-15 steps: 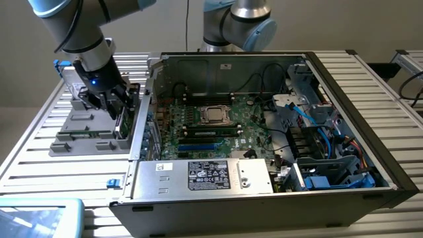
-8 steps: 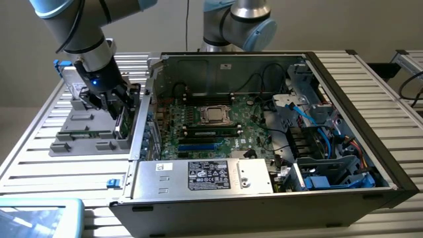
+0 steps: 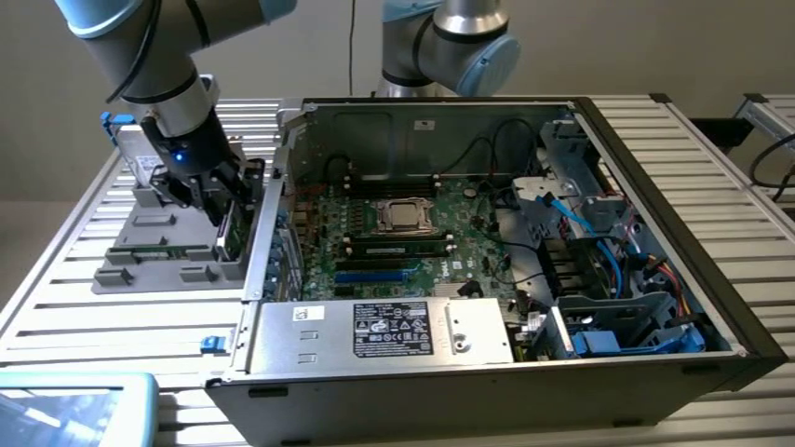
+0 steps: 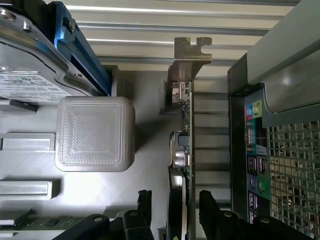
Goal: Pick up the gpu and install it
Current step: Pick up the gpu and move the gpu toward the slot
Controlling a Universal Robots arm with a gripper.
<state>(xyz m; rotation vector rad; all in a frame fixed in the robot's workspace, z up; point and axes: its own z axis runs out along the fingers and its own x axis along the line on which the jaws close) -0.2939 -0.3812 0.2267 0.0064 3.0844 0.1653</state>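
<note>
1. 1 PC case lying open on slatted table.
2. 1 grey tray sitting just beside case, ext. view's left.
3. 1 hard drive resting in tray.
4. 1 gpu standing on edge in tray, next to case wall.
5. 1 gripper straddling gpu, jaws spread wide, not squeezing.

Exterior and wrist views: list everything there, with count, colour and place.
gpu: one, green board with silver bracket, on edge in the tray.
hard drive: one, grey with white label, blue carrier, on the tray.
tray: one, grey, on the table, exterior view's left.
case: one, black, open, exterior view's right.
motherboard: one, green, inside the case.
power supply: one, silver, case's near edge.
table: one, silver slats, under all.
arm: one, grey and light blue, above the tray.
gripper: one, black, open, straddling the gpu.
</note>
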